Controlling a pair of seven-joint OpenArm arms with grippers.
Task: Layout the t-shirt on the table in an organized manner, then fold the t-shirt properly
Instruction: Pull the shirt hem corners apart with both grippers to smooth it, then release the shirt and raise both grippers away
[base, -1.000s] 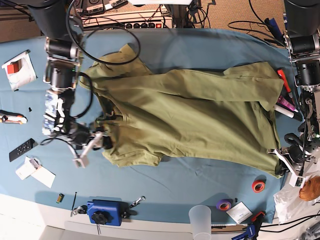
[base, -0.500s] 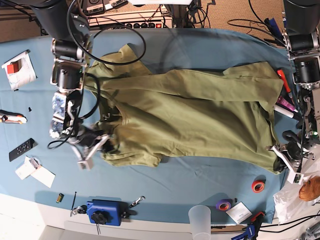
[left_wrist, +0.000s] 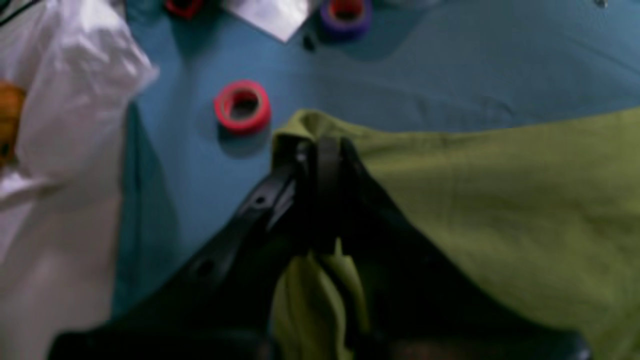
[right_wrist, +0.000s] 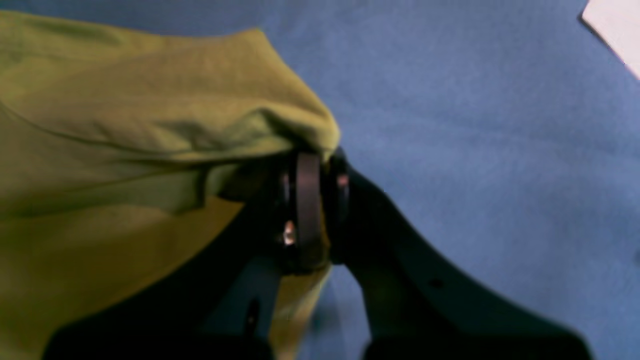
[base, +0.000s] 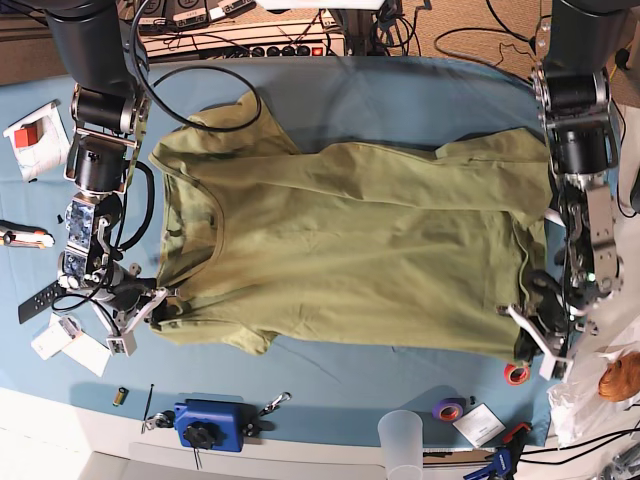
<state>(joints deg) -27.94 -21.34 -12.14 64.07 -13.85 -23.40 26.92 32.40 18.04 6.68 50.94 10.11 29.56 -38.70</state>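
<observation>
The olive-green t-shirt (base: 350, 250) lies spread across the teal table (base: 400, 100), neckline to the left in the base view. My left gripper (base: 527, 333) is shut on the shirt's lower hem corner at the right; in the left wrist view the gripper (left_wrist: 320, 150) pinches the green cloth (left_wrist: 500, 200). My right gripper (base: 158, 305) is shut on the shoulder and sleeve edge at the lower left; in the right wrist view the gripper (right_wrist: 307, 165) clamps a fold of the shirt (right_wrist: 125, 125).
A red tape roll (base: 516, 373) and a purple tape roll (base: 448, 408) lie near the left gripper, beside a white plastic bag (base: 575, 400). A blue tool (base: 208, 425), a plastic cup (base: 400, 440), a remote (base: 44, 300) and papers (base: 38, 140) lie along the edges.
Both grippers pulled the shirt toward the left of the base view. The bunched collar area has opened out, and the shirt now lies flatter and wider.
</observation>
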